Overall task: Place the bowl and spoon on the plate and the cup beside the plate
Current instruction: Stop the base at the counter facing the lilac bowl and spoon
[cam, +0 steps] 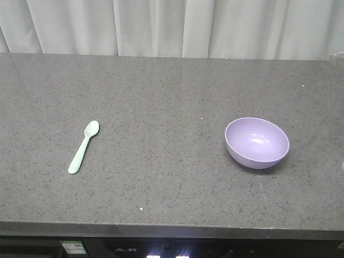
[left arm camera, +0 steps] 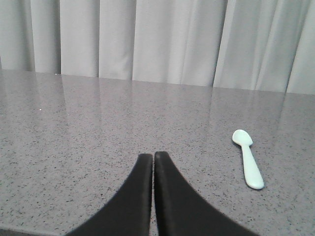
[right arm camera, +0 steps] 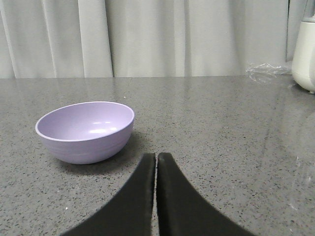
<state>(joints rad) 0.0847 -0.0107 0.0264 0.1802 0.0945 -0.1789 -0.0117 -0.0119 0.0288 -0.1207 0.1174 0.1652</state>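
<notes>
Right wrist: bowl [right arm camera: 86, 132], white appliance [right arm camera: 305, 54] far right | left wrist: spoon [left arm camera: 248, 162]

Wrist views: left claw [left arm camera: 153, 158] running off bottom edge, only dark front part showing (right claw [right arm camera: 156, 158] doing same). At right edge of right wrist view, white appliance [right arm camera: 306, 54] getting cut off, kind unclear. Beside it, clear crumpled wrap [right arm camera: 266, 71] looking blurred. Front view: sticker [cam: 73, 248] under desk [cam: 172, 80] lip being too small to read; lit panel [cam: 167, 251] getting clipped by bottom edge; desk itself running past both sides.
</notes>
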